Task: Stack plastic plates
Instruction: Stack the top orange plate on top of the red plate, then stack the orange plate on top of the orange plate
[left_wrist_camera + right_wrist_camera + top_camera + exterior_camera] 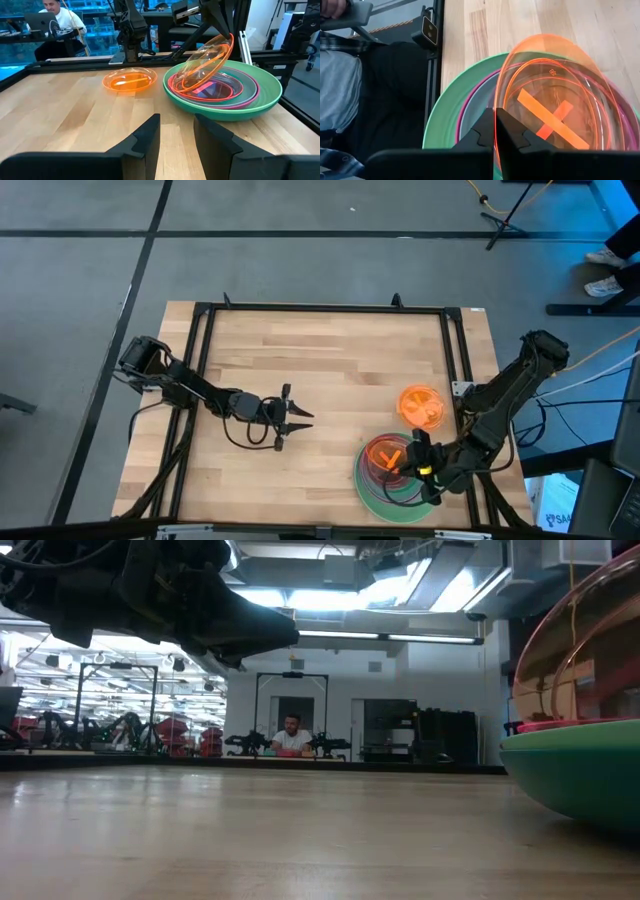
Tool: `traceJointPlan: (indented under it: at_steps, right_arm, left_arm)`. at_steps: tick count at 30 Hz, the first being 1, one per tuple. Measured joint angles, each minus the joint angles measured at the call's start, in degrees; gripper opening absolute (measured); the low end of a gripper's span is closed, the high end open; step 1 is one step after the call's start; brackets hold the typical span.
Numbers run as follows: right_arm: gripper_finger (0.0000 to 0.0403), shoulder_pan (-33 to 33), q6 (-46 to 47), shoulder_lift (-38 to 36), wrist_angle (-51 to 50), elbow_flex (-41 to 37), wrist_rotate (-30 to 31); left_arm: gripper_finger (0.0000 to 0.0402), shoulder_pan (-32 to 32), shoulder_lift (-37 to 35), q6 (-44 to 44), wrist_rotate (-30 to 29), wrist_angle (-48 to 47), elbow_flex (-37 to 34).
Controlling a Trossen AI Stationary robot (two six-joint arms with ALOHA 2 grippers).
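Observation:
A nested stack of plates point(392, 480) sits near the table's near right corner, with a mint green plate point(260, 95) outermost and magenta and pink rims inside it. My right gripper point(495, 114) is over the stack, shut on a translucent orange plate point(205, 60) that is tilted above it. A second orange plate point(420, 405) lies flat on the table just beyond the stack. My left gripper point(176, 125) is open and hovers over the middle of the table point(295, 420), well left of the plates. My right gripper pinches the tilted orange plate's rim point(496, 131) between its two fingers, on the raised side of the plate. The fingers come from the table's right side, slanting down. The plate's low edge point(184, 86) dips into the stack; I cannot tell whether it touches.
A black metal frame point(455, 350) borders the table on its left, far and right sides. The wood between my left gripper and the plates is bare. A person sits at a desk point(291, 737) in the room beyond the far edge.

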Motion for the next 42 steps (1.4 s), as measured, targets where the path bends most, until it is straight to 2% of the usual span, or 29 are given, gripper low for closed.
traceJointPlan:
  at_steps: [6,14,19,27,35,42]
  right_arm:
    - [0.0014,-0.02,-0.02,0.0,0.42,0.0,0.41]
    - [0.0115,-0.02,-0.2,0.0,0.39,0.0,0.46]
    - [0.015,-0.02,-0.89,0.0,0.37,0.0,0.46]
    - [0.0155,-0.41,-1.91,0.0,0.35,0.0,0.7]
    - [0.0156,-5.83,-3.69,0.0,-2.51,0.0,0.51]
    - [0.0156,-13.28,-3.76,0.0,-9.92,0.0,6.66]
  left_arm:
    - [0.0112,0.0,0.0,0.0,-0.01,0.0,0.0]
    - [0.0112,0.0,0.0,0.02,-0.01,0.01,0.0]
    - [0.0112,0.0,0.0,0.35,-0.01,0.42,0.0]
    - [0.0112,0.0,0.0,0.08,-0.01,0.42,0.0]
    - [0.0112,0.0,0.0,0.31,-0.01,0.42,0.0]
    - [0.0112,0.0,0.0,0.06,-0.01,0.44,0.0]
